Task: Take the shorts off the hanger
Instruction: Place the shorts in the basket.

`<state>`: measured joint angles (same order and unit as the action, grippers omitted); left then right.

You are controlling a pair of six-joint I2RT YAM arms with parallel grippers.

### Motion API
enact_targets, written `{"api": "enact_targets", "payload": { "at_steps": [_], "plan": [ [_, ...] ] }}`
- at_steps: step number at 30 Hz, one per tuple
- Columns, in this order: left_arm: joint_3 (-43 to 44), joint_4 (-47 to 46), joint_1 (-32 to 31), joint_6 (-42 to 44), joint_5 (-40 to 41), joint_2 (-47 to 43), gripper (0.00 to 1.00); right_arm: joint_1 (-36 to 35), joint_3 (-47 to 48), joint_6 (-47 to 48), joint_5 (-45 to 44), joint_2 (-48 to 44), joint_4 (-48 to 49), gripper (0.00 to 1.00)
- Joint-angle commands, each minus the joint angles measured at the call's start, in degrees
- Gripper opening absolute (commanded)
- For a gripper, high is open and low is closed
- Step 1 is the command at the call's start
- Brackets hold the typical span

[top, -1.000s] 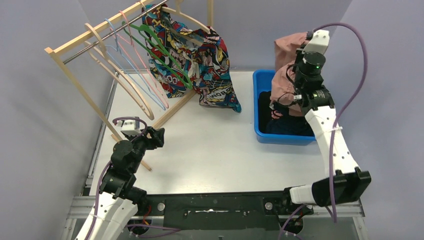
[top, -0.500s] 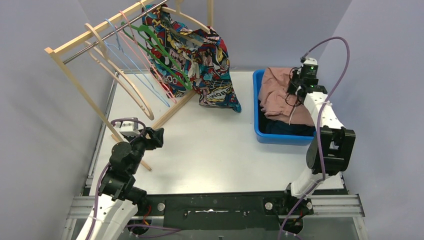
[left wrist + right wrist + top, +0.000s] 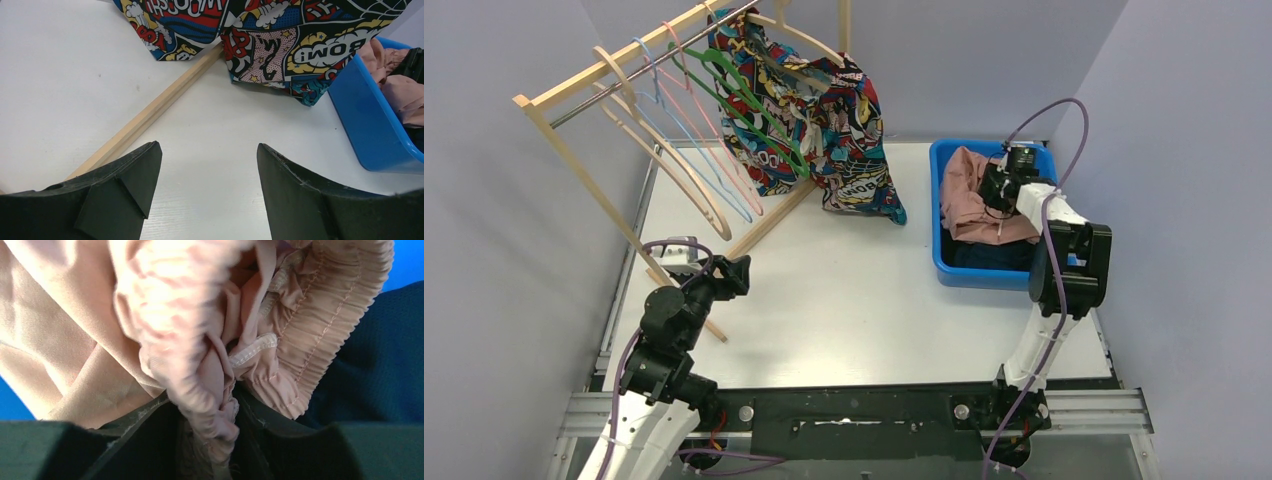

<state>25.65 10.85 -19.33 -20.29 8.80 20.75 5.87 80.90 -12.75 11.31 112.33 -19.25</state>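
Note:
The comic-print shorts [image 3: 834,130] hang from a wooden hanger [image 3: 809,42] on the rack; their hem shows in the left wrist view [image 3: 280,35]. My right gripper [image 3: 996,185] is down in the blue bin [image 3: 984,275], opening to let go of the gathered waist of the dusty pink shorts [image 3: 969,195], which bunch between its jaws [image 3: 210,410]. Navy fabric [image 3: 380,370] lies under them. My left gripper [image 3: 207,165] is open and empty, well above the table near the rack's foot bar [image 3: 150,112], also in the top view [image 3: 734,272].
The wooden rack [image 3: 624,140] stands at the back left with several empty hangers, wooden, blue, pink and green [image 3: 754,110]. Grey walls close in the table on three sides.
My right arm has dropped from high above the bin down into it, carrying the dusty pink shorts, which now lie lower in the bin. The left arm has not moved.

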Motion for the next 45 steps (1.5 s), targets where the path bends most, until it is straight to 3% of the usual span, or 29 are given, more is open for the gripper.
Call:
{"api": "enact_targets", "payload": {
  "at_steps": [1, 9, 15, 21, 27, 32, 35, 39, 45],
  "plan": [
    [2.0, -2.1, 0.3, 0.6, 0.5, -0.6, 0.69, -1.4, 0.9, -0.9, -2.6, -3.8, -7.4, 0.41],
    [2.1, -2.0, 0.3, 0.7, 0.9, -0.8, 0.69, -2.1, 4.1, -2.0, -7.9, -18.4, -6.8, 0.7],
    [2.1, -1.9, 0.3, 0.7, 0.9, -0.8, 0.69, -5.3, -4.6, -3.2, 1.5, -23.3, -4.8, 0.72],
    [2.0, -1.9, 0.3, 0.6, 0.9, -0.9, 0.69, -9.3, -19.9, -7.8, -6.0, -19.8, 1.2, 0.7],
    [2.1, -2.0, 0.3, 0.6, 0.6, -0.7, 0.69, -9.4, -18.5, -7.7, -8.7, -19.3, -0.1, 0.66],
    [2.1, -1.7, 0.3, 0.6, 1.2, -1.0, 0.69, -9.4, -14.5, -7.4, -7.5, -26.7, -1.2, 0.72],
    [2.1, -1.7, 0.3, 0.6, 1.2, -1.2, 0.69, -9.6, -16.1, -9.3, -4.8, -33.5, 2.4, 0.81],
    [2.1, -1.8, 0.3, 0.6, 1.2, -1.6, 0.69, -9.8, -22.3, -15.1, -5.4, -43.4, 8.8, 0.99],
    [2.1, -1.9, 0.3, 0.5, 0.8, -1.2, 0.69, -10.1, -42.0, -24.7, -2.7, -56.4, 21.0, 0.98]
  ]
}}
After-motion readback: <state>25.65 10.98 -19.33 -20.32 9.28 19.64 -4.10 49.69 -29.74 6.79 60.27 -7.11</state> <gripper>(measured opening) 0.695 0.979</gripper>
